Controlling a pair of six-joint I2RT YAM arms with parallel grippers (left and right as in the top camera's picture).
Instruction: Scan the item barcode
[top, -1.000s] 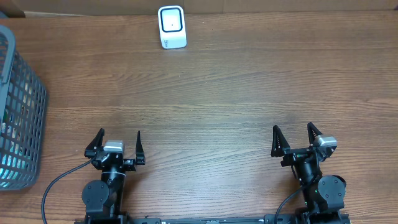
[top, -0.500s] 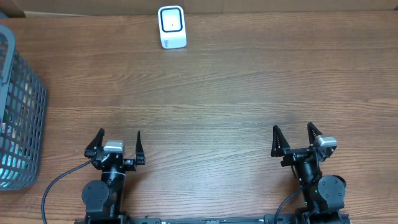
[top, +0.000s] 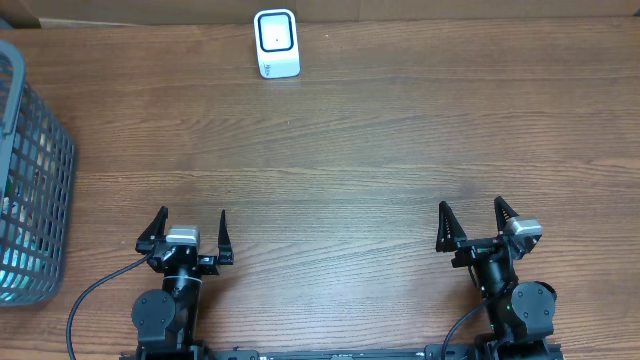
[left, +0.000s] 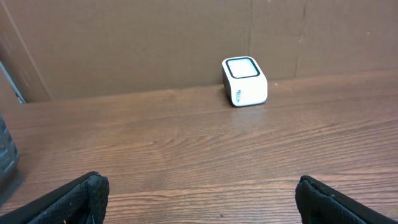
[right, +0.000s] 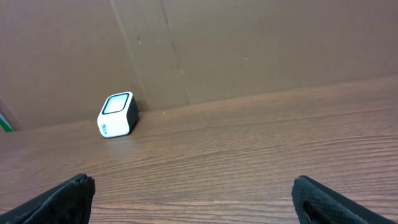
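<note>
The barcode scanner, a small white box with a white window framed in dark on its top face, stands upright at the far edge of the bench, at about 11 o'clock in the overhead view. Nothing touches it. Just behind it rises a brown cardboard wall. The left wrist camera sees the scanner a little right of centre. The right wrist camera sees it far off to the left, turned so that one dark side shows.

At 9 o'clock, well apart from the scanner, a grey wire basket sits partly out of the overhead picture. Bits of green and light blue goods show through its mesh, but what they are cannot be told.

The left gripper is at 7 o'clock near the front edge, its black fingers spread wide with only bare wood between them; it holds nothing. A black cable curves off from its base toward the front. The right gripper is at 5 o'clock, likewise spread wide and holding nothing. Both point toward the far edge, and each is well apart from the scanner and from the basket.
</note>
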